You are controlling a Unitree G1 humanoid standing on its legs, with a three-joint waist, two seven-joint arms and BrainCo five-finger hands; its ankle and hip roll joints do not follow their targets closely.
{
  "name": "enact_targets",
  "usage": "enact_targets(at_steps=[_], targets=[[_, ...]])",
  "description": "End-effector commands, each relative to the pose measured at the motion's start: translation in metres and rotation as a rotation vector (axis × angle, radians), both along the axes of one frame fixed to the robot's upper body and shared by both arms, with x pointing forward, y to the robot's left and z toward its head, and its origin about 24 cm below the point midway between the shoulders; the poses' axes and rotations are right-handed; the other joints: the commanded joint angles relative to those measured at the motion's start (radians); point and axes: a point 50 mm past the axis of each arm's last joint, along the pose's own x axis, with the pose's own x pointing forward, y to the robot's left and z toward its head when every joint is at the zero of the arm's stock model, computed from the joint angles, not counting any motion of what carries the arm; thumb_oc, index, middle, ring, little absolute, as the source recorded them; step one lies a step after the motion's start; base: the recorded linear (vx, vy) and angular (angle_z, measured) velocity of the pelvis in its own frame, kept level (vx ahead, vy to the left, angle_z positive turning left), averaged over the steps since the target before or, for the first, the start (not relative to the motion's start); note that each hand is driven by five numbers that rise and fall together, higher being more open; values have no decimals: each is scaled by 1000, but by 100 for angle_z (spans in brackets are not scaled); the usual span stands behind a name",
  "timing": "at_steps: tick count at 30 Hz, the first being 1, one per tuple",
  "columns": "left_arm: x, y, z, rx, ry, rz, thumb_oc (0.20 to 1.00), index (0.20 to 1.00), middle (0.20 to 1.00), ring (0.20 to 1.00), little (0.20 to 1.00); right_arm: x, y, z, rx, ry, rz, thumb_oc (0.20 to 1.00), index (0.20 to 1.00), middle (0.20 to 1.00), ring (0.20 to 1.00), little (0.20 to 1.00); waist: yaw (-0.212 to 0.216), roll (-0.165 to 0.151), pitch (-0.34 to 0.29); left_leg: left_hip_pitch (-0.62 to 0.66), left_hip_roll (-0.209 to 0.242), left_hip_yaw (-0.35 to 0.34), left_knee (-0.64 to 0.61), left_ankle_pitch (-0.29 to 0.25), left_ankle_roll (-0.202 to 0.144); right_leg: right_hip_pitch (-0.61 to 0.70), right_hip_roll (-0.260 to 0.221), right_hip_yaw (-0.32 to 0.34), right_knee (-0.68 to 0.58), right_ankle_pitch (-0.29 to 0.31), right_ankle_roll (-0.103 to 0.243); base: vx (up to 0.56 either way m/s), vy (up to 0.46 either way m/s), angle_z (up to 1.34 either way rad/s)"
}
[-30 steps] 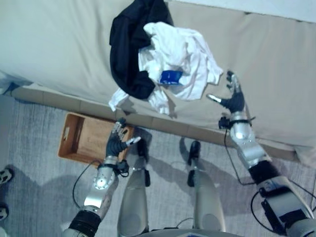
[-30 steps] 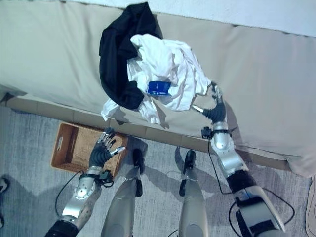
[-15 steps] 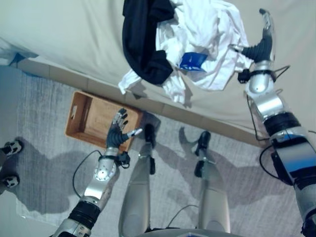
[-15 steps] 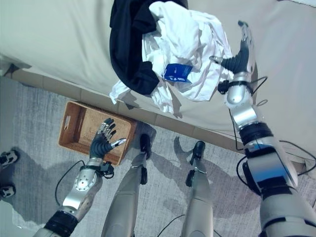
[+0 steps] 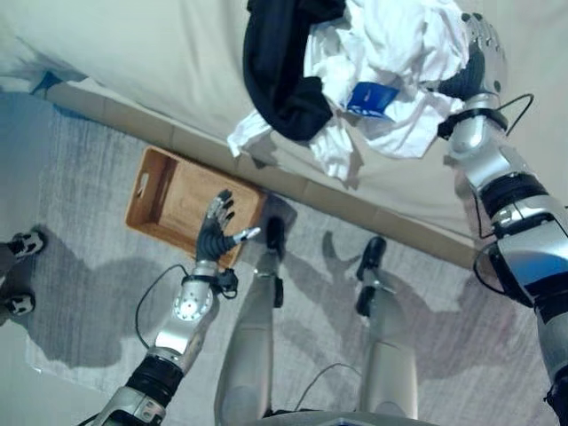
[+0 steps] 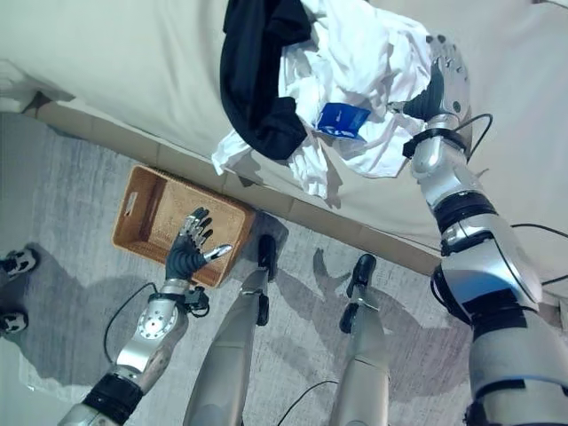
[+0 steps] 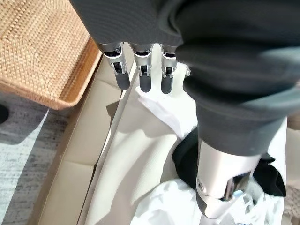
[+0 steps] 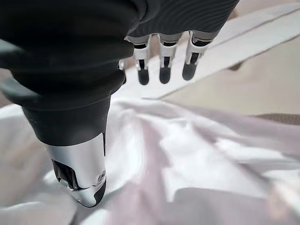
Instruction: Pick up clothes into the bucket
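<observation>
A black garment [image 5: 282,75] and a crumpled white garment [image 5: 399,49] with a blue label [image 5: 373,98] lie heaped on the beige sofa [image 5: 133,44]. My right hand [image 5: 469,71] is open at the right edge of the white garment [image 8: 187,159], with its thumb [image 8: 79,173] just over the cloth and its fingers straight. A brown woven basket [image 5: 146,177] stands on the floor in front of the sofa. My left hand [image 5: 211,244] hovers open over the basket's near right corner, holding nothing. Its straight fingers [image 7: 143,70] point past the basket [image 7: 42,47] toward the sofa.
The sofa's low base [image 5: 177,142] runs between the basket and the cushions. Grey carpet [image 5: 89,293] covers the floor. A person's shoes [image 5: 18,244] show at the left edge.
My right hand has moved down to the right edge of the white garment. The camera has shifted. My left hand stays open above the basket.
</observation>
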Motion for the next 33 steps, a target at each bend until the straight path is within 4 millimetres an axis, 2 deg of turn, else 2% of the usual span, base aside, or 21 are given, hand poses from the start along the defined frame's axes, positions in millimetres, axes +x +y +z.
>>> enact_targets(at_steps=[1,3,4,7,17,21,24,25,26,27,33], targets=[[-11,-2,15,-10,-90,-45,1000,1000,1000,1000,1000,-2,-8,15,-101,12,-36,1000,1000,1000,1000,1000,1,10,-77,-23,37,-37,54,-58,-41,47,-67,-42,-25,58,75,-7,2,10],[-12,-3,17,-16,-98,-53,1000,1000,1000,1000,1000,-3,-14,14,-120,43,-65,1000,1000,1000,1000,1000,13,13,-73,-25,33,-40,58,-59,-43,49,-72,-49,-16,53,76,26,-11,16],[-12,-2,18,-14,-101,-56,1000,1000,1000,1000,1000,-3,-16,15,-122,57,-73,1000,1000,1000,1000,1000,21,13,-75,-16,36,-46,65,-89,-49,56,-71,-47,0,24,87,60,-28,17],[-12,-3,26,-26,-130,-78,1000,1000,1000,1000,1000,-6,-29,20,-134,82,-120,1000,1000,1000,1000,1000,45,21,-61,-31,25,-58,69,-85,-52,54,-87,-67,25,14,92,18,-17,21],[-15,-2,33,-36,-160,-81,1000,1000,1000,1000,1000,-13,-42,40,-182,53,-172,1000,1000,1000,1000,1000,79,40,-28,-107,-2,-87,93,-72,-55,-6,-117,-82,104,-22,92,6,2,12],[-14,-1,35,-37,-168,-77,1000,1000,1000,1000,1000,-15,-46,42,-193,65,-194,1000,1000,1000,1000,1000,87,42,-21,-125,-6,-93,87,-62,-55,-23,-121,-88,113,-29,90,14,-8,7],[-13,0,37,-47,-176,-71,1000,1000,1000,1000,1000,-15,-50,37,-188,95,-207,1000,1000,1000,1000,1000,96,46,-16,-140,-12,-99,80,-53,-55,-43,-127,-92,126,-38,89,19,-18,11],[-13,0,38,-50,-179,-69,1000,1000,1000,1000,1000,-15,-50,36,-182,96,-207,903,903,903,903,903,96,47,-14,-143,-13,-101,80,-52,-55,-46,-127,-91,128,-39,88,9,1,8],[-13,0,38,-50,-179,-69,1000,1000,1000,1000,1000,-15,-50,36,-182,96,-207,683,683,683,683,683,96,46,-14,-144,-13,-101,81,-52,-55,-47,-127,-91,129,-39,88,0,2,6],[-12,0,40,-57,-189,-66,1000,1000,1000,1000,1000,-14,-47,37,-161,85,-184,200,200,200,200,200,97,46,-11,-154,-14,-101,81,-48,-55,-54,-126,-91,133,-39,88,1,4,4],[-11,-1,39,-70,-187,-65,1000,1000,1000,1000,1000,-11,-39,31,-141,80,-142,200,200,200,200,200,100,46,-17,-158,-17,-105,89,-47,-53,-64,-130,-91,145,-44,85,0,0,0]])
